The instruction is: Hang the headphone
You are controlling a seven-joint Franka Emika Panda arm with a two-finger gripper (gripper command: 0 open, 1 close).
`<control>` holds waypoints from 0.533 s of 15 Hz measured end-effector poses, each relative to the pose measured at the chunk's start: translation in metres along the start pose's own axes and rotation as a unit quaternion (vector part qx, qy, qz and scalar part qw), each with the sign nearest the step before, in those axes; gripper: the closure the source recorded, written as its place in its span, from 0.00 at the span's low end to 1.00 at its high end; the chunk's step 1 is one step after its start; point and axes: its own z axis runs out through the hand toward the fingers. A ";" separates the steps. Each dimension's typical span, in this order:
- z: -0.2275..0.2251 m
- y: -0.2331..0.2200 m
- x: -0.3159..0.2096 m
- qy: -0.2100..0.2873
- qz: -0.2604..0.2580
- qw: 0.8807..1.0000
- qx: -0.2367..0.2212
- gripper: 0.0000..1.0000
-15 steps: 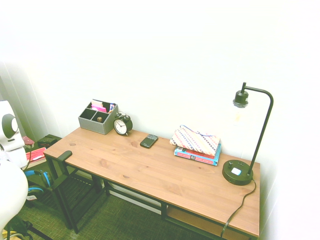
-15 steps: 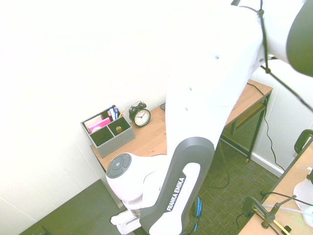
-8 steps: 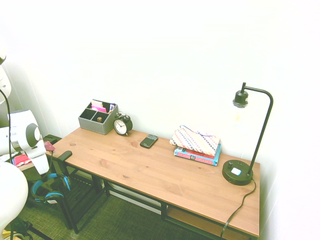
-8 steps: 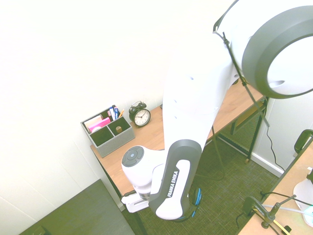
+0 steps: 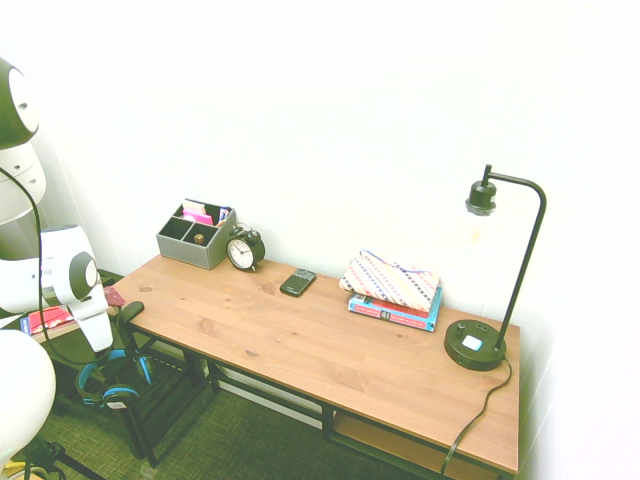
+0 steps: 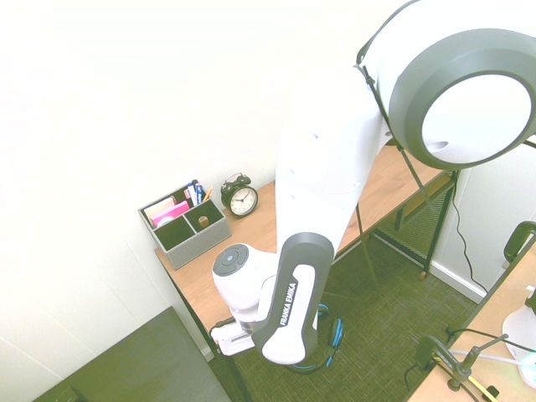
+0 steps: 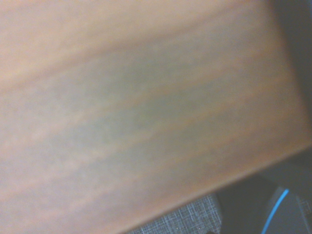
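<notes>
The headphone (image 5: 105, 377) hangs off the worktop's (image 5: 300, 340) short end by the organizer (image 5: 195, 235) and clock (image 5: 243, 250), ear cups down, headband up. The arm's fingers (image 5: 105, 345), pointing straight down, are closed tight on its headband.

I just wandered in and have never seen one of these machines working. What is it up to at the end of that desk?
A white robot arm is reaching down beside the end of the wooden desk, near the alarm clock and the grey organizer. A pair of blue and black headphones hangs just below its gripper, off the desk's edge and above the floor. The fingers themselves are hidden, so whether they actually hold the headphones can't be made out. The phone, books and lamp sit untouched.
</notes>
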 end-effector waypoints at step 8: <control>-0.034 -0.002 -0.013 -0.021 -0.015 1.000 0.005 0.00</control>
